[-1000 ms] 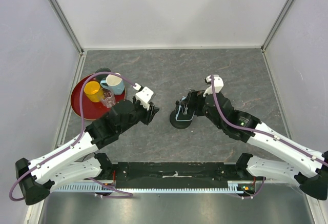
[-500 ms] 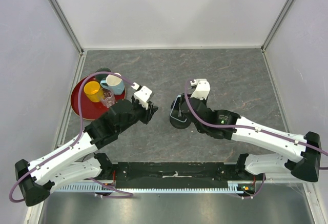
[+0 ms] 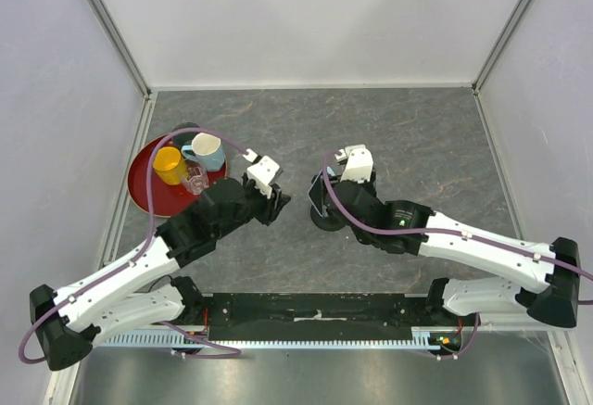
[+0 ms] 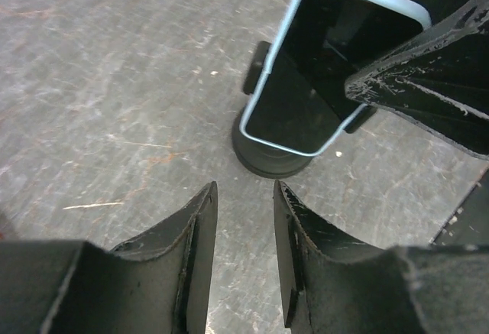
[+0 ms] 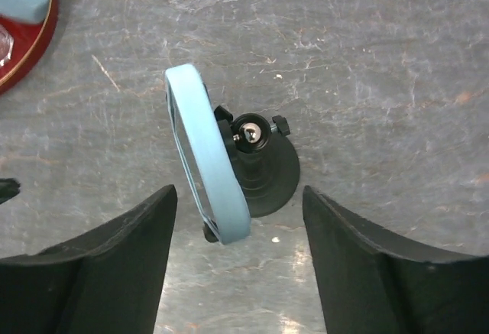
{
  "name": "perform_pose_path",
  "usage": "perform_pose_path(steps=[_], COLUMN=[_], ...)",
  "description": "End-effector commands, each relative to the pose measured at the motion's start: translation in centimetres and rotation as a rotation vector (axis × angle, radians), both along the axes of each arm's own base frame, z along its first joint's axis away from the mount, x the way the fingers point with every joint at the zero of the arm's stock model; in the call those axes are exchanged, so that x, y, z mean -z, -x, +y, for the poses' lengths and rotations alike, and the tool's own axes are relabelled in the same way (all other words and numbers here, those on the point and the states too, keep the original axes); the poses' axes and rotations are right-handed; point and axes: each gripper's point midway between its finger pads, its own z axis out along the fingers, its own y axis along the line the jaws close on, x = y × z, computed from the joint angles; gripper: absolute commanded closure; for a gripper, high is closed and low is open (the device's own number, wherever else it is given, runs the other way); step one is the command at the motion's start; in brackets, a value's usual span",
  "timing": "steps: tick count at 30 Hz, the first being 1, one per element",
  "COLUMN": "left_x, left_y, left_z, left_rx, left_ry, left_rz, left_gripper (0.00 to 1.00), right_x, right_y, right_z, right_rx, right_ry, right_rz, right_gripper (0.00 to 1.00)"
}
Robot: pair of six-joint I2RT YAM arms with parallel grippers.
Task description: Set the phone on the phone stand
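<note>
The phone (image 5: pixel 210 166), in a light blue case, stands tilted in the cradle of the black phone stand (image 5: pixel 267 173), whose round base rests on the table. My right gripper (image 5: pixel 238 196) is open, its fingers apart on either side of phone and stand, touching neither. In the left wrist view the phone's black screen (image 4: pixel 321 66) faces my left gripper (image 4: pixel 244 192), which is slightly open, empty and just short of the stand base (image 4: pixel 267 162). From above, the phone (image 3: pixel 320 192) sits between the two grippers; the left gripper (image 3: pixel 278 199) is beside it.
A red tray (image 3: pixel 148 192) at the left holds a yellow cup (image 3: pixel 169 164), a light blue mug (image 3: pixel 208 153) and a clear glass (image 3: pixel 195 181). Grey walls enclose the table on three sides.
My right arm has turned a little at the stand, with its fingers apart around the phone. The left arm has barely moved.
</note>
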Motion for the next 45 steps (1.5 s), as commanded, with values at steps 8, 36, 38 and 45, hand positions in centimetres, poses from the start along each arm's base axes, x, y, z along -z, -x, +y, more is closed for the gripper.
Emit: perform_pose_path(steps=[8, 36, 38, 45], left_x=[-0.7, -0.8, -0.8, -0.8], left_y=[1.6, 1.3, 1.3, 1.5], left_z=[-3.9, -3.4, -3.4, -3.6], left_rx=[0.192, 0.166, 0.165, 0.182], left_ry=[0.059, 0.063, 0.063, 0.069], left_rz=[0.084, 0.077, 0.075, 0.085], left_gripper=[0.57, 0.57, 0.57, 0.57], right_x=[-3.0, -6.4, -6.4, -6.0], right_y=[1.8, -0.8, 0.9, 1.7], right_z=[-1.8, -6.6, -3.9, -2.0], right_rx=[-0.268, -0.060, -0.171, -0.148], right_ry=[0.029, 0.116, -0.066, -0.388], right_rz=[-0.035, -0.061, -0.013, -0.022], right_gripper=[0.11, 0.22, 0.06, 0.02])
